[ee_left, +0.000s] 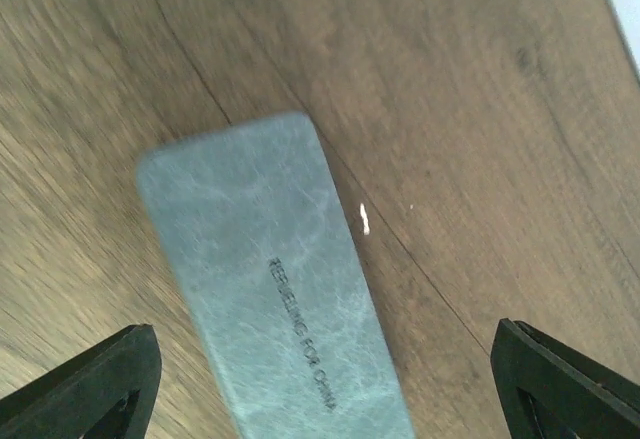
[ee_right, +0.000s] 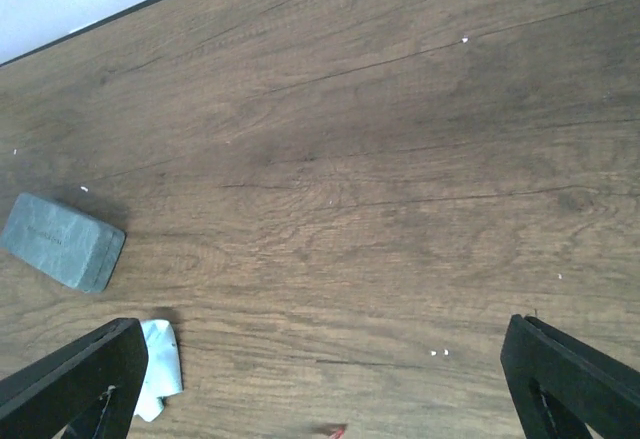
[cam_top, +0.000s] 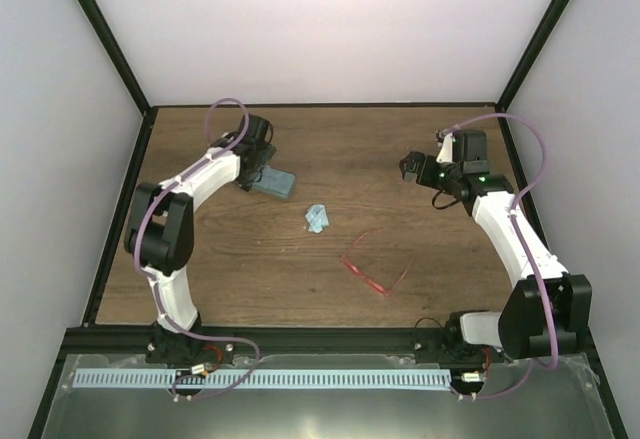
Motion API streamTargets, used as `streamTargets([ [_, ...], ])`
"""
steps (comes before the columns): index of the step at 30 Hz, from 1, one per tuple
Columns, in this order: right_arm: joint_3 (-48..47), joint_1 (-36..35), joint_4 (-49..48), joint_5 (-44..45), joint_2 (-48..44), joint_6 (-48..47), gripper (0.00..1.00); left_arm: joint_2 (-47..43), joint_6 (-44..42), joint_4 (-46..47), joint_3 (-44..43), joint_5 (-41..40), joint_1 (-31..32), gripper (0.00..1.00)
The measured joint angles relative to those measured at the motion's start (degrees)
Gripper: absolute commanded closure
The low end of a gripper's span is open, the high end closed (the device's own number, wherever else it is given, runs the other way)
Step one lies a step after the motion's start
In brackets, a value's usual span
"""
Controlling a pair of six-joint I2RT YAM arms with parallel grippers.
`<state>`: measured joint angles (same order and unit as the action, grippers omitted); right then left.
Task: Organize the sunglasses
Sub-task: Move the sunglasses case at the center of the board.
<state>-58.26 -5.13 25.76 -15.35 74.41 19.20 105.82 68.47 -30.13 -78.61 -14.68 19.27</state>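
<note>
Between our left jaws, spread wide, the case [ee_left: 275, 289] fills the middle, with bare worktop [ee_left: 480, 109] on both sides of it. Our right jaws span open worktop; only the cloth [ee_right: 160, 364] crowds their left tip, the case farther out.

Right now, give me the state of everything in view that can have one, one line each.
Case: closed, lying flat on the table.
Sunglasses: loose on the table, temple arms apparently unfolded.
Cloth: crumpled, between case and sunglasses.
Left fingers: open, over the case, gripping nothing.
Right fingers: open, empty.
</note>
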Motion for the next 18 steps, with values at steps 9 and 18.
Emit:
streamTargets([
  [9, 0.9, 0.0, 2.1, -1.3, -2.4, -0.5, 0.0, 12.0, 11.3, -8.6, -12.1, 2.6, 2.8, 0.07],
  [18, 1.0, 0.4, 2.1, -1.4, -2.4, -1.6, 0.0, 16.3, 14.0, -14.7, -19.7, 2.3, 2.9, 0.03],
])
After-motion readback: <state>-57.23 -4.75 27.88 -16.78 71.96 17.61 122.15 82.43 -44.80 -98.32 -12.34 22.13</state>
